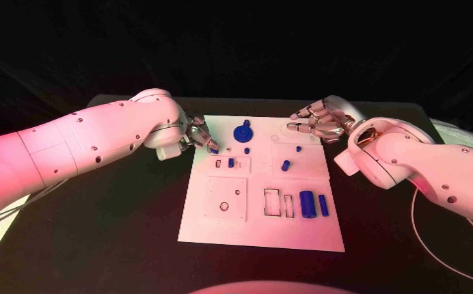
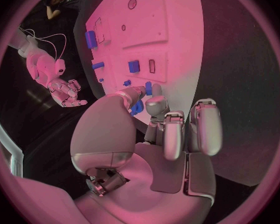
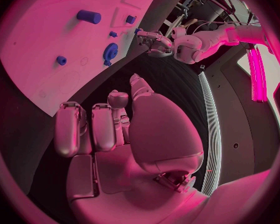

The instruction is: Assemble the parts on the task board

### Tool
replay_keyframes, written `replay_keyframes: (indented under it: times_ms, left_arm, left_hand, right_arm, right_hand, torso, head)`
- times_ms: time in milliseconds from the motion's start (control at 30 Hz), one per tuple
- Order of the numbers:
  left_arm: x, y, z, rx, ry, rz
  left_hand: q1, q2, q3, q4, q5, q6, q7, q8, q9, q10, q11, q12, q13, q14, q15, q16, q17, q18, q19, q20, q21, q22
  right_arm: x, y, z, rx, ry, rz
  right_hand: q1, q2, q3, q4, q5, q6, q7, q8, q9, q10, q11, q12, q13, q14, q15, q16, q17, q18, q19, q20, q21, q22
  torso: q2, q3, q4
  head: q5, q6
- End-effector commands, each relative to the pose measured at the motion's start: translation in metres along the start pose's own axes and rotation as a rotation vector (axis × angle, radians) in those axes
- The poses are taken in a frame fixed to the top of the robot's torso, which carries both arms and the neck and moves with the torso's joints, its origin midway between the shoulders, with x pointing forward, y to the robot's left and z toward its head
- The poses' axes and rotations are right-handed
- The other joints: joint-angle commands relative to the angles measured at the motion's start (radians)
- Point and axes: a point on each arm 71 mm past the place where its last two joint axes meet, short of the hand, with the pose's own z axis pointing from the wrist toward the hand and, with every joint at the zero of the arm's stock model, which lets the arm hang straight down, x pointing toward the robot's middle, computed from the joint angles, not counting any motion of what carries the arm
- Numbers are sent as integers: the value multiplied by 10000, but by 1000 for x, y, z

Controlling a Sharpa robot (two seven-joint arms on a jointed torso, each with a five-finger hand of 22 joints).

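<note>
The left hand (image 1: 197, 135) is at the far left edge of the task board (image 1: 227, 229), and its fingertips pinch a small blue part (image 1: 214, 150) just over the board's edge. In the left wrist view this same part (image 2: 137, 106) sits between the thumb and one finger, while the other fingers (image 2: 205, 124) are curled beside it and hold nothing. Just beyond the fingertips, on the board, a blue gear with a short stem (image 1: 242, 131) lies flat, and a small blue peg (image 1: 247, 149) is near it. A little closer to the robot from the hand, another small blue piece (image 1: 232, 163) stands in a rectangular recess. The right hand (image 1: 317, 122) hovers over the far right corner of the board, with fingers bent inward and apart from each other; it holds nothing. Between this hand and the robot, a slanted blue piece (image 1: 286, 165) lies on the board. Further toward the robot, well apart from both hands, a blue cylinder (image 1: 307, 203) and a thinner blue pin (image 1: 322, 203) lie side by side.
</note>
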Motion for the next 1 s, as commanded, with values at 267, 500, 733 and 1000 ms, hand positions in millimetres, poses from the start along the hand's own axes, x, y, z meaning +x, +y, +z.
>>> replay_keyframes:
  times_ms: [267,500,733,1000]
  left_arm:
    - [15,0,1,227,-524,631]
    - [22,0,2,216,-463,1079]
    - [27,-2,2,230,-301,1265]
    - [30,0,1,169,36,1502]
  left_hand:
    - [-112,-7,1606,-1610,98,62,-50,65,20,73,-11,-118,-101,1054,-75,31,2635,-12,237,-60,30,1165]
    - [-118,-7,1610,-1616,107,63,-51,68,22,71,-13,-130,-115,1054,-76,31,2635,-12,238,-61,31,1166]
    - [-118,-7,1610,-1616,107,63,-51,68,22,71,-13,-130,-115,1054,-76,31,2635,-12,238,-61,31,1166]
    - [-159,-51,1614,-1672,177,82,-65,92,36,105,-23,-121,-120,1054,-82,31,2635,-19,250,-67,51,1189]
  right_arm:
    - [3,0,0,-85,201,-52]
    - [4,-1,0,33,308,214]
    - [5,-1,0,16,361,236]
    - [5,-2,-1,37,355,233]
  right_hand:
    - [16,54,0,77,36,65,4,30,8,-70,-15,-62,-11,339,34,-33,-16,55,-54,-8,-34,-9]
    - [23,62,-2,82,50,65,5,30,8,-71,-14,-58,-11,337,34,-46,-30,55,-56,-8,-38,-13]
    - [23,62,-2,82,50,65,5,30,8,-71,-14,-58,-11,337,34,-46,-30,55,-56,-8,-38,-13]
    - [23,62,-2,82,50,65,5,30,8,-71,-14,-58,-11,337,34,-46,-30,55,-56,-8,-38,-13]
  torso:
    - [0,-11,-1]
    - [1,-7,13]
    - [10,-3,-5]
    - [4,-8,-1]
  head:
    - [28,-21]
    - [15,-65]
    - [25,-99]
    - [4,-137]
